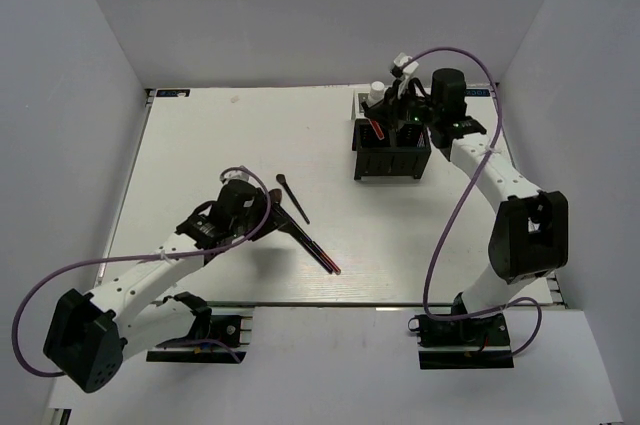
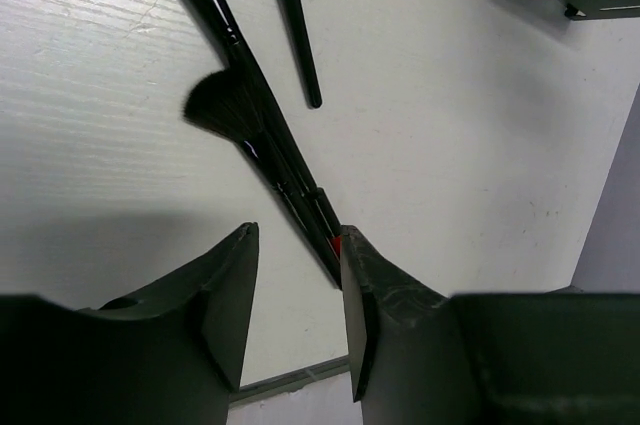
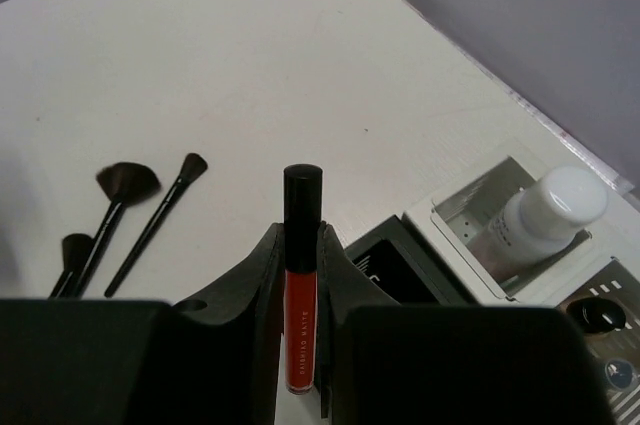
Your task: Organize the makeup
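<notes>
The right tool point(image 3: 300, 245) grips a red lip tube point(image 3: 300, 315) over the far-right organizer point(image 1: 390, 171); insertion likely follows. The left tool point(image 2: 298, 275) stands open above the brushes, needing closure.

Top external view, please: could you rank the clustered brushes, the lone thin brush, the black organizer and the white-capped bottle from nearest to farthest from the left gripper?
From the left gripper:
1. Clustered brushes, at its fingertips.
2. Lone thin brush, just beyond, slightly farther up the table.
3. Black organizer, far right.
4. White-capped bottle, past the organizer, by the far edge.
</notes>
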Action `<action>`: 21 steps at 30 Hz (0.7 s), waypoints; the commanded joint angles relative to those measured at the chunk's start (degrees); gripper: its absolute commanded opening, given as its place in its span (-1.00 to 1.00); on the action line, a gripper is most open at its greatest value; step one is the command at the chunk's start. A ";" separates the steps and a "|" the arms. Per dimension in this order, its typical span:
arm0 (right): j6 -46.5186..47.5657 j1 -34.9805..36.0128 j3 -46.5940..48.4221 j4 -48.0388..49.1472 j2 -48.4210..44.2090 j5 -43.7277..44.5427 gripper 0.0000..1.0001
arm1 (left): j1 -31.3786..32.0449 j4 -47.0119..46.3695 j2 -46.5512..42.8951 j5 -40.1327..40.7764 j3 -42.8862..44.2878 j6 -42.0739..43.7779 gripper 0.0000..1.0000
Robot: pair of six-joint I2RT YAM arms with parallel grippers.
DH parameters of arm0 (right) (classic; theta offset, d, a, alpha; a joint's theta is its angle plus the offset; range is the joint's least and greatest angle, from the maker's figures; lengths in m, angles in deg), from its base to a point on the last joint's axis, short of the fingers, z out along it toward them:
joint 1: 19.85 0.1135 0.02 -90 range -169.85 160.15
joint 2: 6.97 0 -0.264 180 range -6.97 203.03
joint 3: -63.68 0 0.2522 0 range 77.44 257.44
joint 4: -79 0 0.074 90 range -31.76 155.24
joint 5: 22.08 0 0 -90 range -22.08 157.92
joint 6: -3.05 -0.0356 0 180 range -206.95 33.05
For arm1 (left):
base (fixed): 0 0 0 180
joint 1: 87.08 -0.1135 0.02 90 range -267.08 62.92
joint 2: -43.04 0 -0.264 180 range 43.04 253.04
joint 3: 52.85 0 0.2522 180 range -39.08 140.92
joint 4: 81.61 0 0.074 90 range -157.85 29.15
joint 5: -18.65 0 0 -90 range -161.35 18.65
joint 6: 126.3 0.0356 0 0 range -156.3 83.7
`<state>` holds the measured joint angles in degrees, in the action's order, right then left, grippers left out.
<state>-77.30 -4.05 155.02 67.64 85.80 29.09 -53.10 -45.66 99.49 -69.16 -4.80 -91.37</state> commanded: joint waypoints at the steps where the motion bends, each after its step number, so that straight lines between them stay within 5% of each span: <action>1: -0.86 -1.29 -3.83 13.32 1.44 -1.78 -1.00 | 0.30 -0.85 2.96 -1.58 4.46 0.84 -0.06; 11: -1.56 -3.40 -5.69 25.11 8.39 -3.80 -1.00 | 1.36 1.70 15.70 -4.83 13.25 -6.62 -0.05; 18: 0.37 -4.54 -5.77 25.64 10.68 -3.89 -0.09 | 5.30 6.71 25.72 -6.50 18.88 -12.25 0.04; 21: -1.82 -5.24 -6.30 27.83 9.28 -3.80 0.03 | 7.32 10.13 30.64 -7.03 23.17 -13.05 0.02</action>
<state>-77.84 -8.25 148.16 89.51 96.53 26.29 -47.81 -39.73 128.38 -74.86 13.95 -101.99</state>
